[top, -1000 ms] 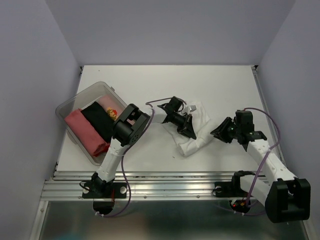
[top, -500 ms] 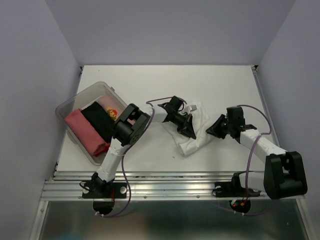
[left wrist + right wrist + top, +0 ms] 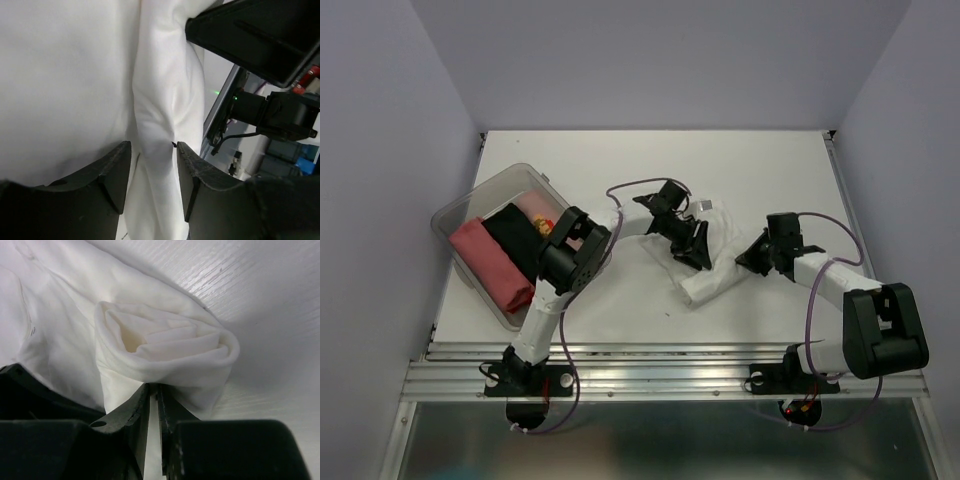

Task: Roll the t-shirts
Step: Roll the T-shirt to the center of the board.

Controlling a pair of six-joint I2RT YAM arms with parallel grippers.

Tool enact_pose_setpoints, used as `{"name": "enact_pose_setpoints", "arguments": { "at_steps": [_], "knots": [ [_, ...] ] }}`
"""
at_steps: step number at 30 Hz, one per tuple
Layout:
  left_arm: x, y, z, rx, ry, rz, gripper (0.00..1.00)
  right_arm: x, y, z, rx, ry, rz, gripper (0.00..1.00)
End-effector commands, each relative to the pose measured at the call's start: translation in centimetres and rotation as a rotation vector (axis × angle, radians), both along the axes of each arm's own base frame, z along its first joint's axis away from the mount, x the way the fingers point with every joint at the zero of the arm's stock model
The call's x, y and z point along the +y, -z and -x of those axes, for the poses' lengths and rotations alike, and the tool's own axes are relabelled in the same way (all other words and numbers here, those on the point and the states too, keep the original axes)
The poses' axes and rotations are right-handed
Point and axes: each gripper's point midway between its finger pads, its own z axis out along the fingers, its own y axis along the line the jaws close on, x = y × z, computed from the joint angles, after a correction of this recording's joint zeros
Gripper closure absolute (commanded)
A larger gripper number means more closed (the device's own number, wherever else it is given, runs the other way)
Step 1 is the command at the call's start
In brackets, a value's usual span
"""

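White t-shirt [image 3: 723,240] lies crumpled on the white table [image 3: 650,165], right of centre, between the two grippers. One end is wound into a loose roll [image 3: 165,347] of several layers, with its open spiral facing the right wrist camera; the remainder spreads flat and creased. The cloth sits well apart from the table's far and right edges, with bare surface all round except where the arms reach in. The left gripper [image 3: 692,250] rests on the shirt's left part. In the left wrist view its fingers [image 3: 116,172] stand narrowly apart with a raised ridge of the white cloth lying between them. The right gripper [image 3: 750,260] meets the shirt's right edge. In the right wrist view its jaws are drawn together to a thin sliver at the underside of the roll, fingertips touching the cloth; whether fabric is caught in that sliver cannot be determined. A clear plastic tub [image 3: 478,190] stands at the table's left edge, well apart from the white shirt, and holds a salmon-pink shirt [image 3: 490,262], a black shirt [image 3: 517,245] and a red/yellow-print one [image 3: 544,224].
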Motion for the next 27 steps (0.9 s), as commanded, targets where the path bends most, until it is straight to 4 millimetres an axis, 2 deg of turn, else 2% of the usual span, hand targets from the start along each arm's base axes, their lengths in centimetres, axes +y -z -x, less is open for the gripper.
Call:
{"name": "enact_pose_setpoints", "arguments": {
  "at_steps": [1, 3, 5, 6, 7, 8, 9, 11, 12, 15, 18, 19, 22, 25, 27],
  "knots": [
    [1.6, -6.9, -2.6, -0.235, -0.068, 0.001, 0.48, -2.8, 0.5, -0.5, 0.001, 0.095, 0.129, 0.82],
    [2.2, -8.0, -3.2, -0.281, -0.111, -0.008, 0.49, -2.9, 0.5, -0.6, 0.004, 0.095, 0.135, 0.82],
    [2.8, -9.2, -3.0, -0.302, -0.154, -0.014, 0.57, -3.0, 0.5, -0.7, 0.005, 0.094, 0.14, 0.82],
    [2.9, -9.5, -2.6, -0.298, -0.158, -0.005, 0.64, -2.9, 0.5, -0.7, 0.003, 0.092, 0.139, 0.82],
    [3.1, -9.1, -2.0, -0.292, -0.162, 0.001, 0.8, -2.9, 0.4, -0.8, 0.002, 0.092, 0.139, 0.82],
    [3.1, -10.1, -1.5, -0.301, -0.167, 0.021, 0.89, -2.9, 0.4, -0.9, 0.0, 0.089, 0.139, 0.82],
    [2.8, -9.8, -0.4, -0.288, -0.155, 0.02, 1.0, -2.7, 0.3, -1.0, -0.001, 0.083, 0.134, 0.82],
    [2.4, -10.1, 0.9, -0.28, -0.141, 0.028, 1.0, -2.7, 0.1, -1.1, -0.004, 0.078, 0.134, 0.82],
    [1.8, -9.9, 2.2, -0.274, -0.119, 0.034, 1.0, -2.7, 0.0, -1.2, -0.008, 0.076, 0.135, 0.82],
    [0.6, -10.1, 4.0, -0.245, -0.094, 0.077, 1.0, -2.6, -0.1, -1.4, -0.013, 0.071, 0.135, 0.82],
    [0.3, -9.0, 5.0, -0.221, -0.081, 0.076, 1.0, -2.5, -0.2, -1.4, -0.014, 0.064, 0.133, 0.82],
    [0.3, -8.0, 5.4, -0.2, -0.071, 0.062, 1.0, -2.5, -0.2, -1.3, -0.013, 0.062, 0.133, 0.82],
    [0.7, -5.9, 5.5, -0.182, -0.065, 0.022, 1.0, -2.5, -0.3, -1.3, -0.015, 0.057, 0.136, 0.82],
    [1.8, -3.0, 4.5, -0.179, -0.1, -0.071, 1.0, -2.7, -0.7, -1.3, -0.022, 0.057, 0.149, 0.82],
    [2.5, -2.0, 3.8, -0.181, -0.121, -0.09, 1.0, -3.0, -1.0, -1.3, -0.027, 0.06, 0.163, 0.82]
  ]
}}
